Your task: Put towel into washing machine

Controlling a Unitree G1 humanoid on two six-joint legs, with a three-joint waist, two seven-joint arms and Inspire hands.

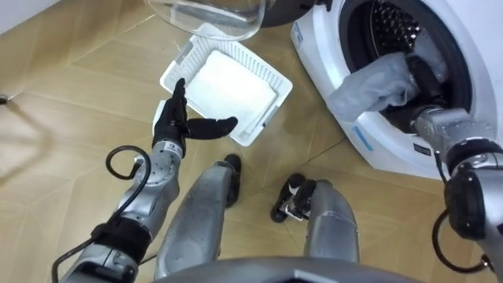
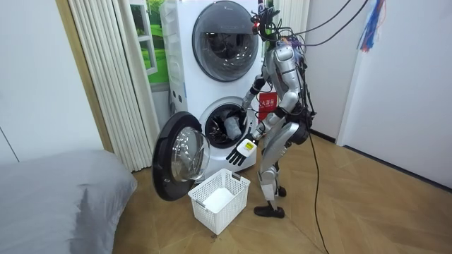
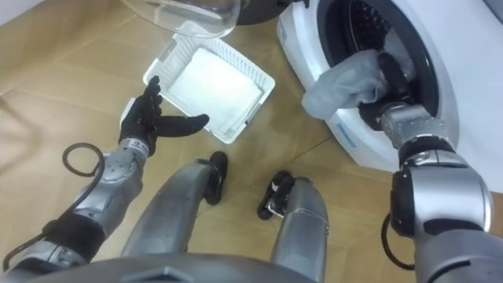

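A grey towel (image 3: 346, 82) hangs half out of the lower washing machine's (image 1: 377, 149) round opening, draped over its rim. My right arm reaches into the dark drum (image 1: 393, 23), and my right hand (image 3: 393, 79) is shut on the towel's inner end. My left hand (image 1: 177, 122) hovers open, fingers straight, over the floor beside a white laundry basket (image 1: 259, 86). In the room view I stand slightly bent in front of the stacked machines, with the towel (image 2: 232, 127) in the opening and my left hand (image 2: 244, 152) held low.
The machine's round glass door (image 2: 180, 155) stands swung open towards the room view's left, above the basket (image 2: 205, 190) on the wooden floor. A grey bed (image 2: 56, 190) lies at the room view's lower left, with curtains (image 2: 113, 70) behind it.
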